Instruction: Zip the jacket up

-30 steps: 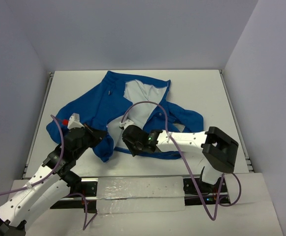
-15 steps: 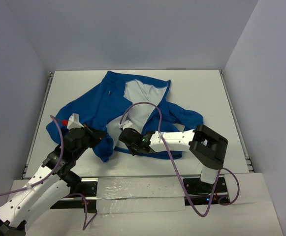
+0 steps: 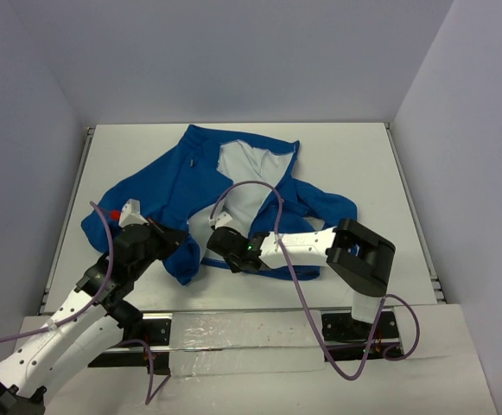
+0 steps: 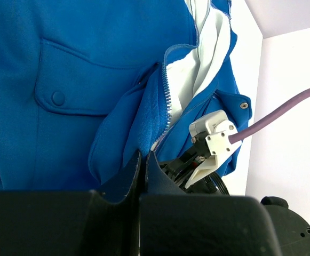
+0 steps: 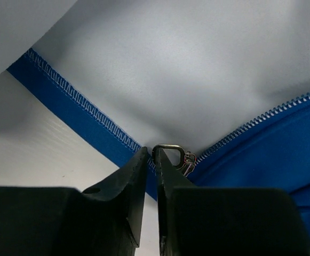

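Note:
The royal-blue jacket (image 3: 168, 177) lies open on the white table (image 3: 354, 156), its white lining (image 3: 246, 186) showing. My left gripper (image 3: 180, 242) is shut on a fold of blue fabric at the jacket's lower front edge; in the left wrist view (image 4: 144, 156) the fabric is pinched just beside the zipper teeth (image 4: 168, 101). My right gripper (image 3: 218, 239) is at the bottom of the zipper, close to the left one. In the right wrist view (image 5: 153, 152) its jaws are pressed together on the metal zipper pull (image 5: 172, 151), where the blue hem (image 5: 80, 104) meets the zipper.
The right arm's forearm (image 3: 307, 245) lies across the jacket's lower right part, with a purple cable (image 3: 259, 186) looping over the lining. The right wrist's white camera mount (image 4: 211, 138) shows in the left wrist view. Grey walls enclose the table on three sides.
The right arm's elbow has swung left and its gripper has shifted slightly left along the jacket's bottom edge. The left arm has not moved.

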`<control>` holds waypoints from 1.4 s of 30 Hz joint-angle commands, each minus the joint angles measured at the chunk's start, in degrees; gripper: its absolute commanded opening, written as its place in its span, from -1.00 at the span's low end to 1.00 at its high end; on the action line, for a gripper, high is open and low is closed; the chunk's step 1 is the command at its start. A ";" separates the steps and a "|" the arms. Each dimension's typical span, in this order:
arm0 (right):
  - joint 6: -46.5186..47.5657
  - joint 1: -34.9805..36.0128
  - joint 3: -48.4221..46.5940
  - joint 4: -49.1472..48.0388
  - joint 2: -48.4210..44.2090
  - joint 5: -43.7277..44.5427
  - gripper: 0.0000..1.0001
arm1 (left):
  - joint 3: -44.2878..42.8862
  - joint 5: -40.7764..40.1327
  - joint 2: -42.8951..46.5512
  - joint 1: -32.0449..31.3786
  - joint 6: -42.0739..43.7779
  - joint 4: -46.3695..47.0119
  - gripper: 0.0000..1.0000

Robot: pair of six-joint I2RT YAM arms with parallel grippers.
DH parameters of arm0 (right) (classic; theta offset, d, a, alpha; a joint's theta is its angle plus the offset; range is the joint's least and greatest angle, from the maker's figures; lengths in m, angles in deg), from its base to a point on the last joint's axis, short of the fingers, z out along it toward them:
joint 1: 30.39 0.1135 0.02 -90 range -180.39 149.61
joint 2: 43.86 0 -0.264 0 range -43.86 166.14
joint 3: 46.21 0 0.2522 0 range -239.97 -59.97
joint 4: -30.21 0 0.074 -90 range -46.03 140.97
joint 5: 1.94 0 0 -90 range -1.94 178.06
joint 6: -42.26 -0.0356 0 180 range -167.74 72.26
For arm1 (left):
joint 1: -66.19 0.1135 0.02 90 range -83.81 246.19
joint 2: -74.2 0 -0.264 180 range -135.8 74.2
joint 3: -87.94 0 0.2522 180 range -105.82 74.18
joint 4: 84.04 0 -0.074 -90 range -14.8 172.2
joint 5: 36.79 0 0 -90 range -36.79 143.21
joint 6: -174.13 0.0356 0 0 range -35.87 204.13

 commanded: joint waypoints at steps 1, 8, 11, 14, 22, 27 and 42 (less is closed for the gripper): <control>-1.50 0.00 1.47 -0.10 -1.91 4.74 -1.00 | -1.56 -0.49 0.31 0.38 0.49 1.34 -1.00; -3.31 -0.61 4.14 2.53 -6.46 7.24 -1.00 | -1.38 -0.58 0.57 0.42 0.40 1.29 -1.00; -4.69 -1.52 6.60 3.09 -7.13 7.44 -1.00 | -1.30 -0.44 0.69 0.42 0.43 1.26 -1.00; -6.23 -2.51 9.31 3.35 -8.99 7.74 -1.00 | -1.38 -0.49 0.84 0.42 0.60 1.11 -1.00; -8.43 -3.25 12.61 5.71 -14.48 8.38 -1.00 | -1.37 -0.32 1.03 0.42 0.56 1.12 -1.00; -9.11 -3.16 13.45 4.12 -20.27 5.52 -0.73 | -1.03 -0.14 1.28 0.33 0.58 1.46 -1.00; -9.24 -6.15 6.82 3.55 -11.72 7.12 0.51 | -1.67 -1.07 2.70 0.42 0.99 -0.73 -1.00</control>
